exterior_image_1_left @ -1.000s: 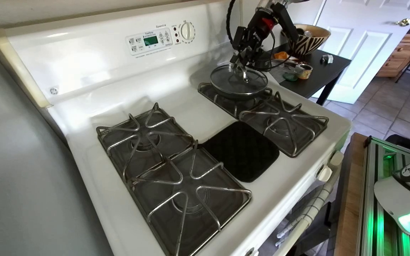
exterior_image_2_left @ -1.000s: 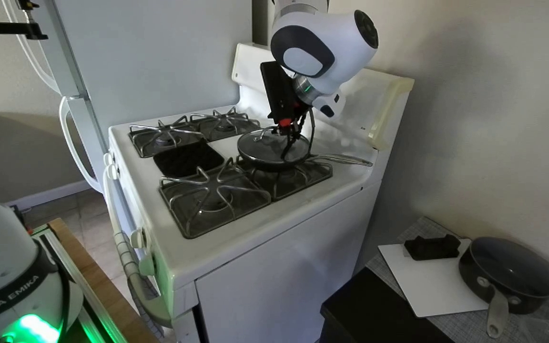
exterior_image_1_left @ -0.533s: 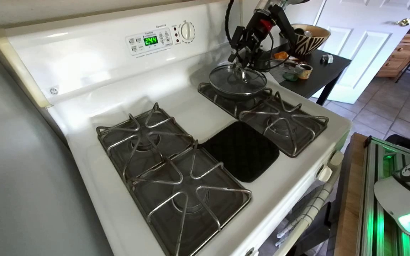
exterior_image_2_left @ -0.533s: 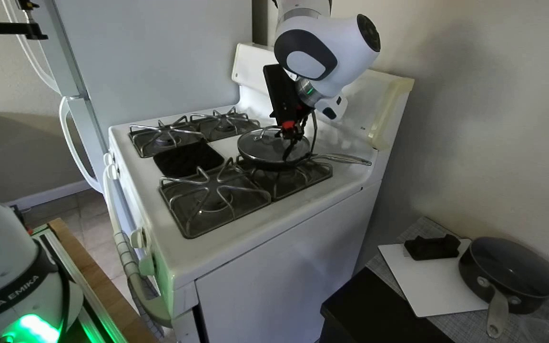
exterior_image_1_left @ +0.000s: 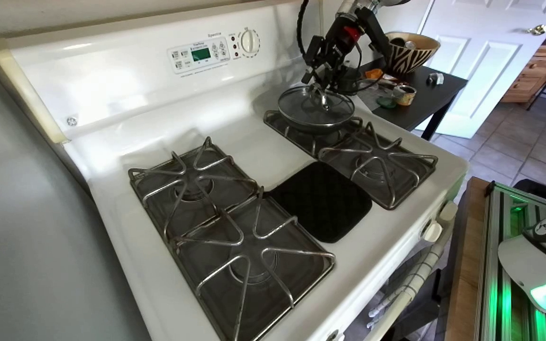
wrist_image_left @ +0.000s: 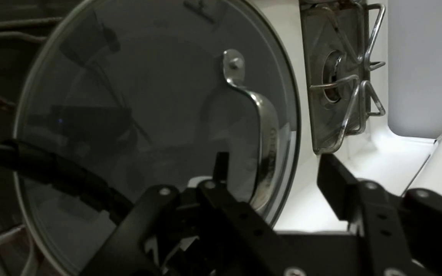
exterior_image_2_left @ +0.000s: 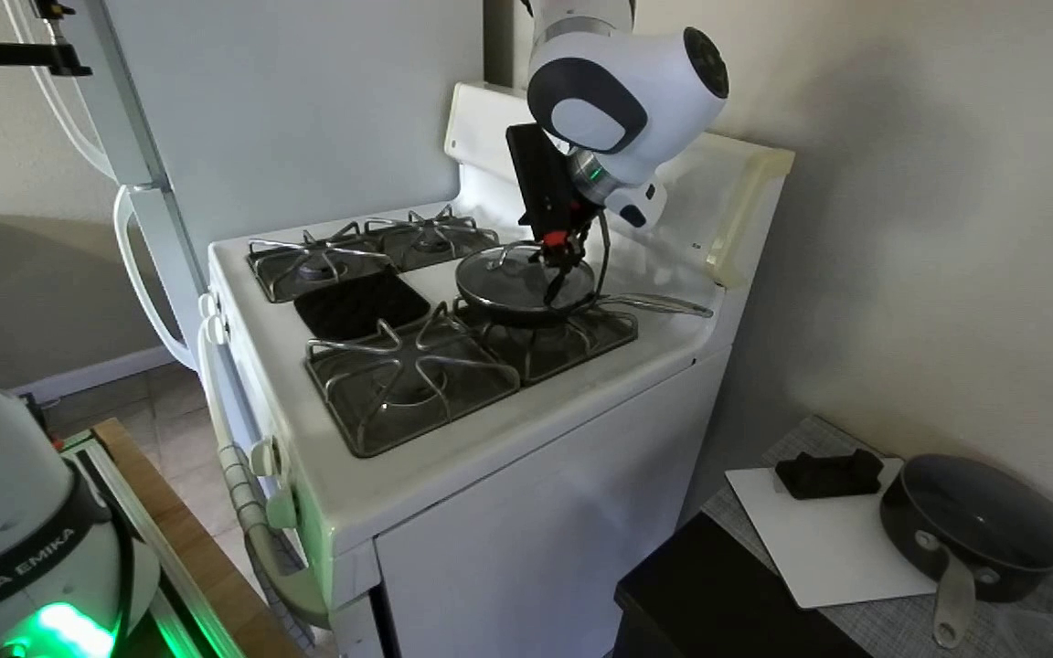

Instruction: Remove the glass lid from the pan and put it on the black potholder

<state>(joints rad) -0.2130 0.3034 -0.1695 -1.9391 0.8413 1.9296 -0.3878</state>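
Note:
The glass lid (exterior_image_1_left: 296, 108) lies on the dark pan (exterior_image_1_left: 312, 127) at the back burner. It also shows in an exterior view (exterior_image_2_left: 497, 285) and fills much of the wrist view (wrist_image_left: 148, 73). Its handle (wrist_image_left: 268, 142) is an arched metal strip. The pan's metal handle (exterior_image_2_left: 659, 303) points toward the wall side. My gripper (wrist_image_left: 274, 168) is open over the lid. In the wrist view the handle passes between the two fingers, with a gap on each side. Fingertip contact is hard to tell in the exterior views. The black potholder (exterior_image_1_left: 323, 201) lies flat between the burner grates.
Raised burner grates (exterior_image_1_left: 254, 251) stand on both sides of the potholder. The stove's back panel (exterior_image_1_left: 135, 61) rises behind the pan. A dark side table (exterior_image_1_left: 432, 85) with a bowl (exterior_image_1_left: 410, 52) is beside the stove. A saucepan (exterior_image_2_left: 974, 521) stands on a low surface nearby.
My gripper has shifted slightly and sits a little lower over the lid. The pan and lid have moved very slightly with it. The potholder has not moved.

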